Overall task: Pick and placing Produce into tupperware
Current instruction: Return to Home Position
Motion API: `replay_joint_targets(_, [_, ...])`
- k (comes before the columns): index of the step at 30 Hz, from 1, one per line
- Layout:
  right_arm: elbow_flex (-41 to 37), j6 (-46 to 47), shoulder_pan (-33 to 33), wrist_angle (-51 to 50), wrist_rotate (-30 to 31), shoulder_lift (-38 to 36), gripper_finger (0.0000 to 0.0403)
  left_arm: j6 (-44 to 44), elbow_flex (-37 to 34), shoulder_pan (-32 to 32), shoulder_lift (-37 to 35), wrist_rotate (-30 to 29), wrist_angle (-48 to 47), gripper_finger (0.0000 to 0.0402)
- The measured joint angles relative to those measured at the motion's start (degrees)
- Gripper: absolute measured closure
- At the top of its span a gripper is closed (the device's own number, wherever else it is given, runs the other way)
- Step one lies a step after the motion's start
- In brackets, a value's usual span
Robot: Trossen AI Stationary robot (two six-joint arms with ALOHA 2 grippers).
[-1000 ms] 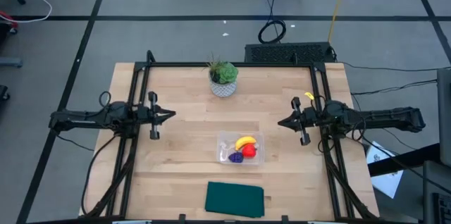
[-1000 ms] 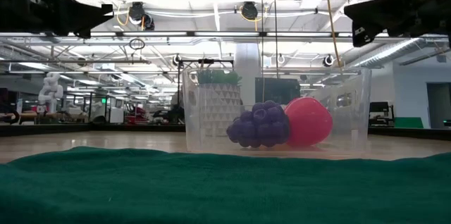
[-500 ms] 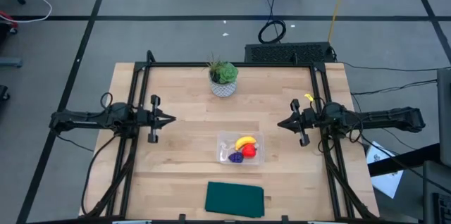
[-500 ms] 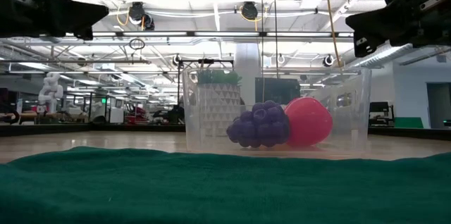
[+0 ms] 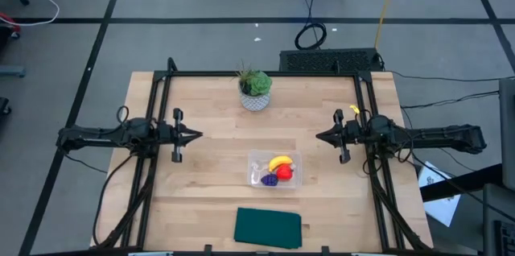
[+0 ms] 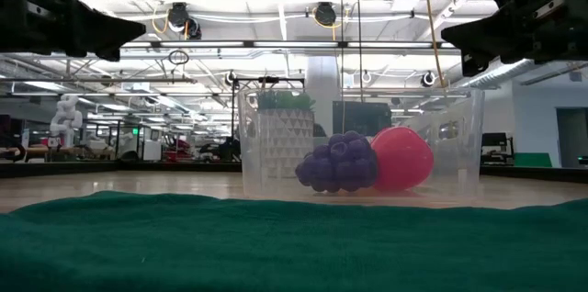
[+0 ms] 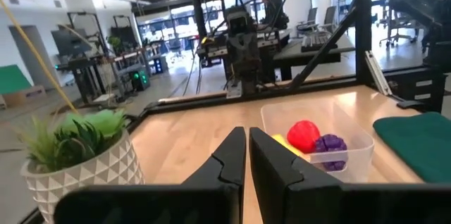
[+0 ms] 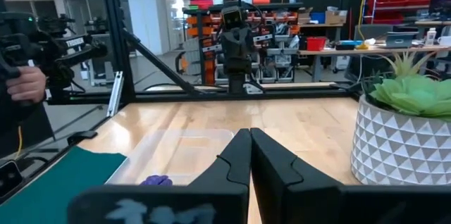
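The clear tupperware (image 5: 274,169) stands on the table's near middle and holds all three produce pieces: the yellow banana (image 5: 280,162), the red fruit (image 5: 284,173) and the dark purple item (image 5: 269,180). In the low view the purple item (image 6: 338,162) and the red fruit (image 6: 401,158) show through the tupperware's wall (image 6: 266,145). My left gripper (image 5: 196,135) hovers shut over the table's left side, above and left of the tupperware. My right gripper (image 5: 320,137) hovers shut over the right side. In the left wrist view the tupperware (image 7: 318,139) lies ahead of the shut gripper (image 7: 247,143).
A green plant in a white patterned pot (image 5: 255,89) stands at the table's far middle. A dark green cloth (image 5: 268,228) lies flat by the near edge, in front of the tupperware. Black frame rails (image 5: 158,111) run along the table's left and right sides.
My right gripper has drifted slightly toward the table's left, still shut. My left gripper has dipped slightly; nothing else has moved.
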Motion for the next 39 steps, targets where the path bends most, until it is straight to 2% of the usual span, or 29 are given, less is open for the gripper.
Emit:
replay_joint_targets(8, [-0.7, -0.7, -0.3, 1.1, -0.1, 0.0, 0.0403, -0.3, 0.0, 0.0, 0.0, -2.8, -3.1, 0.0376])
replay_joint_targets(22, [-0.7, -0.5, -0.3, -2.3, -0.4, 0.0, 0.0403, -1.7, -0.2, 0.0, 0.0, -3.8, -5.9, 0.0376])
replay_joint_targets(33, [-0.7, -0.5, -0.3, -3.8, -0.4, 0.0, 0.0403, -2.6, -0.2, 0.0, 0.0, -2.3, -6.4, 0.0376])
replay_joint_targets(39, [-0.7, 0.1, -0.2, -2.3, -0.6, 0.0, 0.0403, -1.5, -0.2, -0.1, 0.0, 1.9, -7.0, 0.0376])
